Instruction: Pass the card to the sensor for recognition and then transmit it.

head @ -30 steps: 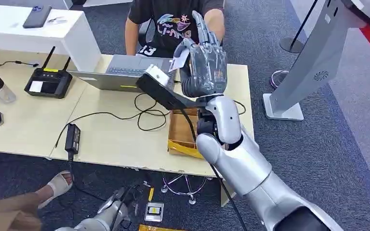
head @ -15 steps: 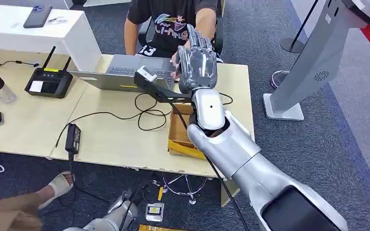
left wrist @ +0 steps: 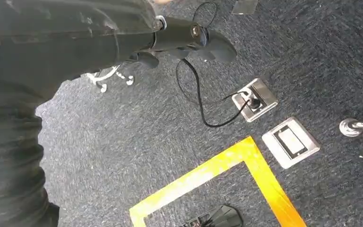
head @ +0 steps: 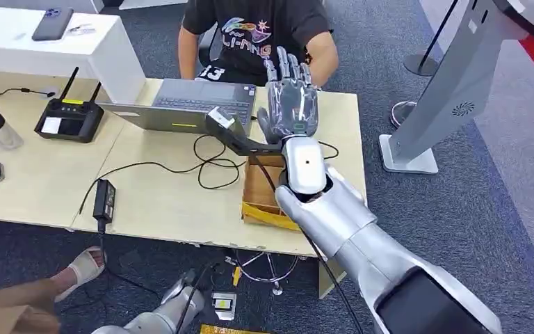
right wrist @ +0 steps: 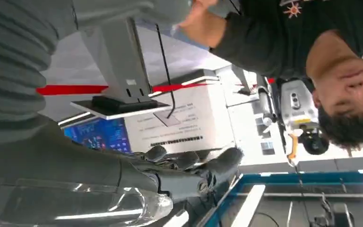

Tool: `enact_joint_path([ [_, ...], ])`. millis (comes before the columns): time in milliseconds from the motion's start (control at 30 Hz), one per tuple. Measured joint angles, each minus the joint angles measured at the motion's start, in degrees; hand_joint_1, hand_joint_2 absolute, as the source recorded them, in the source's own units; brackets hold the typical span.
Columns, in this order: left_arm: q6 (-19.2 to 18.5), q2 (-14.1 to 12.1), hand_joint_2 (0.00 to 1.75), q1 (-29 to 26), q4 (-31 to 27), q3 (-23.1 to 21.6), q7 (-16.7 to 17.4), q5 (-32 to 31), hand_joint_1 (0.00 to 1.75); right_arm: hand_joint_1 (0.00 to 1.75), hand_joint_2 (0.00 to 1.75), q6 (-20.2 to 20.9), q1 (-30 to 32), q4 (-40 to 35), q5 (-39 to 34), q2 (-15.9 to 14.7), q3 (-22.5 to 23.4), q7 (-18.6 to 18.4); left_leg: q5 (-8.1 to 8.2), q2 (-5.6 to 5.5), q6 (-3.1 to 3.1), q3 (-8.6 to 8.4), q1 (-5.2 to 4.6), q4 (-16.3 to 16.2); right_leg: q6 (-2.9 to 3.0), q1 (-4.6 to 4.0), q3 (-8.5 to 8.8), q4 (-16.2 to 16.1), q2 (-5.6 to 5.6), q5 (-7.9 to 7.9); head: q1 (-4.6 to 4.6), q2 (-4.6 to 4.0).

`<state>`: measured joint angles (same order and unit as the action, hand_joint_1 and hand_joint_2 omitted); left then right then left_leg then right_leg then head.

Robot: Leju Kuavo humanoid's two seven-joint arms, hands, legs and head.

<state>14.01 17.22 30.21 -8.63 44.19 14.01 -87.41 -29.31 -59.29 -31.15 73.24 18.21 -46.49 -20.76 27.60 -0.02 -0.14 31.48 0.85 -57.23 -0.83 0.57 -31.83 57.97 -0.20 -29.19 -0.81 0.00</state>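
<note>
Since a second earlier, the card had been let go by the right hand (head: 290, 104) and the person's (head: 250, 35) arm had been drawn back from it.

From the head view, the right hand was seen raised over the far edge of the table (head: 160, 202), released, with fingers spread upward and nothing in its grasp. Where the card lay could not be told. "LI-NING" could be read on the person's black shirt and the number "13" on the shorts. A laptop (head: 188, 104), a router (head: 69, 118), a power adapter (head: 104, 198) and a cardboard box (head: 261, 191) were set on the table. The left hand (head: 170, 309) was hung low near the floor.

From the left wrist view, the left hand (left wrist: 184, 42) was seen loosely open, holding nothing, above carpet marked with yellow tape (left wrist: 227, 165) and a floor socket (left wrist: 254, 99).

From the right wrist view, the right hand's fingers (right wrist: 194, 165) were shown spread apart and bare. A white panel (right wrist: 179, 120) with print too small to read was seen beyond them, beside a blue screen (right wrist: 99, 135).
</note>
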Motion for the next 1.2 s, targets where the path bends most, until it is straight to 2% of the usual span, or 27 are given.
enact_joint_path([
  [100, -1.1, -0.5, 1.75, 0.1, -0.1, 0.0, -0.9, 0.0, 0.0, 0.0, 1.75, -1.5, 0.0, 0.1, 1.4, -0.3, -0.2, 1.4, 0.0, 0.01, 0.0, -0.01, 0.0, 0.0, 0.0, 0.0, 0.0, 0.0, 0.01, 0.0, 0.0, 0.0],
  [267, -2.6, -1.4, 1.75, 0.1, -0.2, -0.3, -2.3, 0.0, 0.0, 0.0, 1.75, -1.5, 1.1, -1.2, 3.5, -1.1, 0.2, 3.2, 0.0, 0.01, 0.0, -0.02, 0.0, 0.0, 0.0, 0.0, 0.01, 0.0, 0.02, 0.0, 0.0, 0.0],
  [467, -3.5, -2.6, 1.75, -0.1, -0.2, -1.6, -4.5, 0.0, 0.0, 0.0, 1.75, 1.2, 6.7, -9.7, 4.7, -4.1, 3.2, 4.8, 0.0, 0.0, 0.0, -0.04, 0.0, 0.0, 0.0, 0.0, 0.01, 0.0, 0.0, 0.0, 0.0, 0.0],
  [600, -4.0, -3.1, 1.75, -0.6, -0.2, -3.0, -6.1, 0.0, 0.0, 0.0, 1.75, 2.5, 12.9, -19.6, 3.3, -8.0, 6.3, 4.6, 0.01, -0.01, 0.0, -0.04, -0.01, 0.0, 0.0, 0.01, 0.0, 0.0, 0.0, 0.0, 0.02, 0.0],
  [867, -5.0, -4.2, 1.75, -1.7, -0.2, -5.7, -7.8, 0.0, 0.0, 0.0, 1.75, 1.8, 25.7, -39.5, -0.9, -17.4, 13.4, 3.8, 0.02, 0.0, 0.01, -0.04, -0.03, 0.0, 0.0, 0.04, -0.01, -0.1, -0.02, 0.0, 0.02, 0.0],
  [1000, -5.0, -5.0, 1.75, -2.1, -0.7, -6.9, -9.3, 0.2, 0.0, 0.0, 1.75, -0.3, 31.2, -47.3, -3.1, -22.3, 15.8, 1.9, 0.02, 0.11, 0.0, -0.05, -0.03, 0.0, -0.01, 0.04, -0.01, -0.1, 0.01, 0.0, 0.02, 0.0],
  [1200, -4.9, -6.0, 1.75, -3.4, -1.7, -8.8, -11.8, 1.8, 0.0, 0.0, 1.75, -6.0, 38.5, -55.2, -8.8, -29.1, 18.4, -0.8, 0.06, 0.09, 0.0, -0.03, -0.03, 0.0, -0.01, 0.04, 0.0, -0.1, 0.0, 0.0, 0.02, 0.0],
])
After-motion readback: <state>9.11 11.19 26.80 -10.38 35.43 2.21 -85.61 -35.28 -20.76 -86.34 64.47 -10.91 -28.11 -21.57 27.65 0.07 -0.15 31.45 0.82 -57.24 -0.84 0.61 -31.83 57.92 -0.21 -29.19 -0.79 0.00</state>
